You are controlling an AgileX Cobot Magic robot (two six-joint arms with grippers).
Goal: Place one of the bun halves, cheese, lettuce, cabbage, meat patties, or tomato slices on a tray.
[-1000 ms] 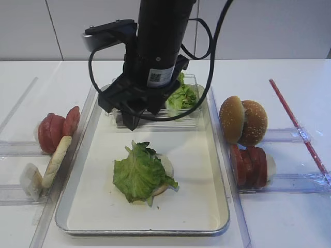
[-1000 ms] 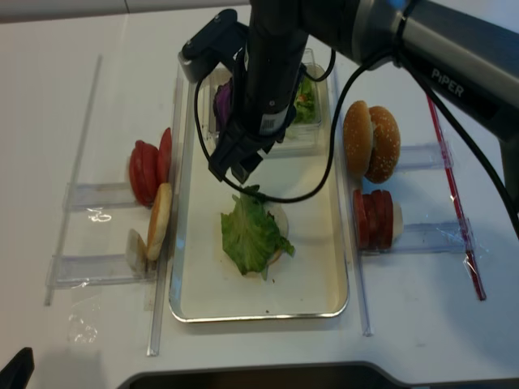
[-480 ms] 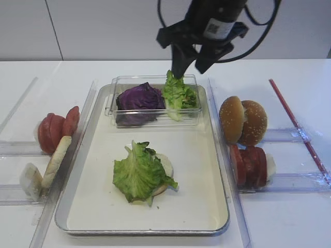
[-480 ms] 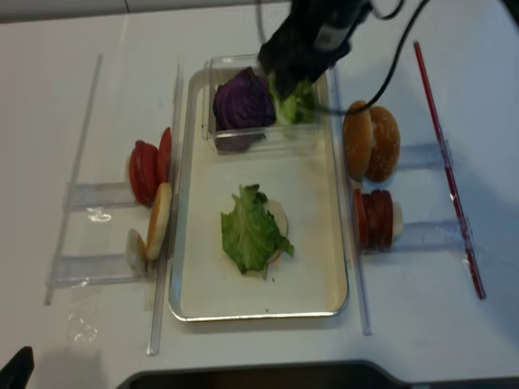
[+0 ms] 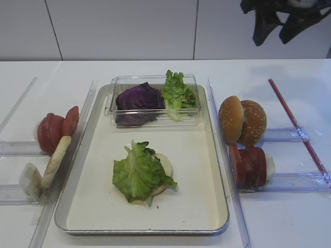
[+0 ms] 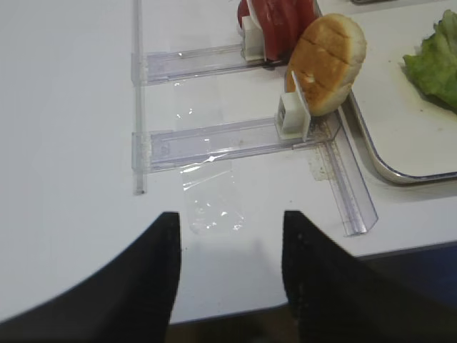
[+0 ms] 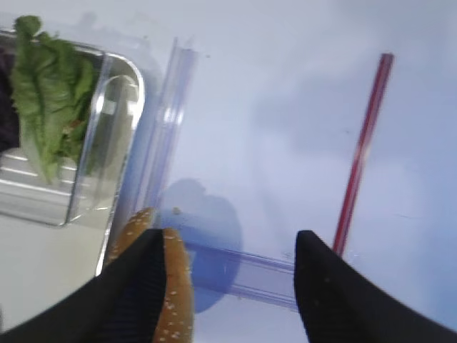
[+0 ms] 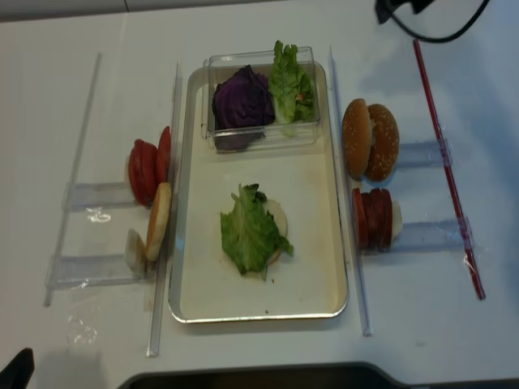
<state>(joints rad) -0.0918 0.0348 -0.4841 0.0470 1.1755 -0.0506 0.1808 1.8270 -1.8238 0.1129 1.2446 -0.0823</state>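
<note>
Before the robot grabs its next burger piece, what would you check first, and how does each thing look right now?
1. Right hand empty and open: ok, nothing between its fingers.
2. Left hand empty and open: ok.
3. Lettuce lying on the flat bun half in the tray: ok.
4. Space over the tray free of arms: ok, the right hand is off at the far right corner.
5. More pieces within reach: ok, the sesame buns stand in the right-hand rack.
6. Cabbage in its clear box: ok.
</note>
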